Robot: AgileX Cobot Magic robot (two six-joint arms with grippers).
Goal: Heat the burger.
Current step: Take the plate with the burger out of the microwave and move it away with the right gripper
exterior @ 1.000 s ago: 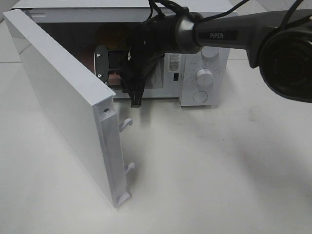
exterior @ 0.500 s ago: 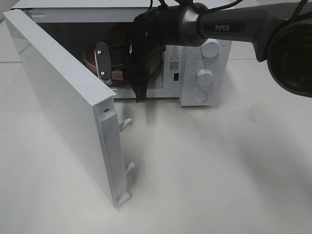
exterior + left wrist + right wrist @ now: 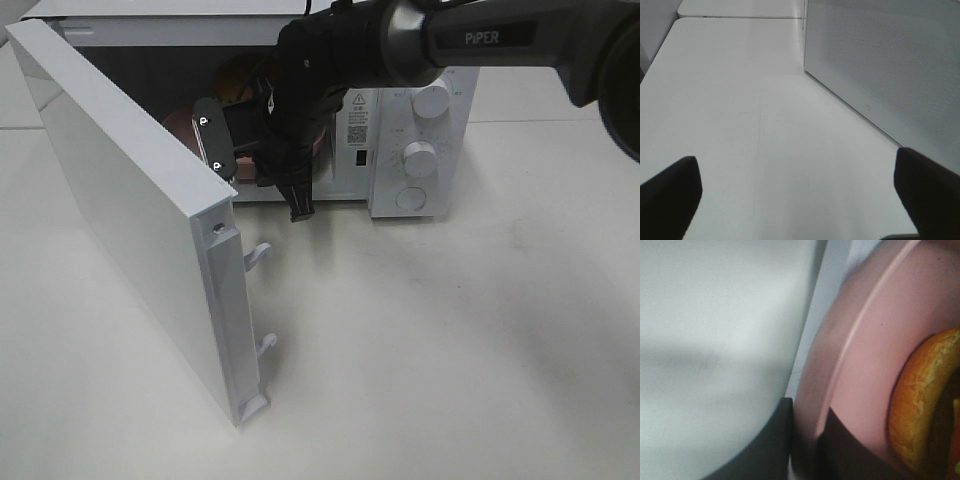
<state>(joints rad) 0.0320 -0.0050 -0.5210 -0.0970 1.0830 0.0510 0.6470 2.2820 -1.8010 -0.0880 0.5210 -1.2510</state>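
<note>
**Right claw pinches the plate rim at the open microwave**

On the left of the high view, the white microwave door (image 3: 140, 215) stands swung wide open, its edge with two latch hooks facing the camera over the white counter (image 3: 450, 340). The left claw (image 3: 800, 200) shows only in its own wrist view: its two dark fingertips (image 3: 670, 195) are spread far apart, nothing between them, hovering above bare counter with the door's dotted panel beside it.

Further right, the microwave (image 3: 400, 110) sits at the back of the counter, its cavity open. The right arm (image 3: 480, 40) reaches in from the right side, across the middle, and its dark wrist covers most of the opening. The right claw (image 3: 807, 432) is pressed together on the rim of the pink plate (image 3: 865, 345); in the right wrist view the plate edge runs between the two dark fingers, one on each face. In the high view only a brownish-pink sliver of the plate (image 3: 185, 128) shows by the claw at the cavity mouth.

The burger (image 3: 920, 400) lies on that plate, its golden-brown bun close to the pinched rim. In the high view it is mostly hidden behind the arm.

On the right, the control panel carries two knobs and a round button (image 3: 412, 198).
</note>
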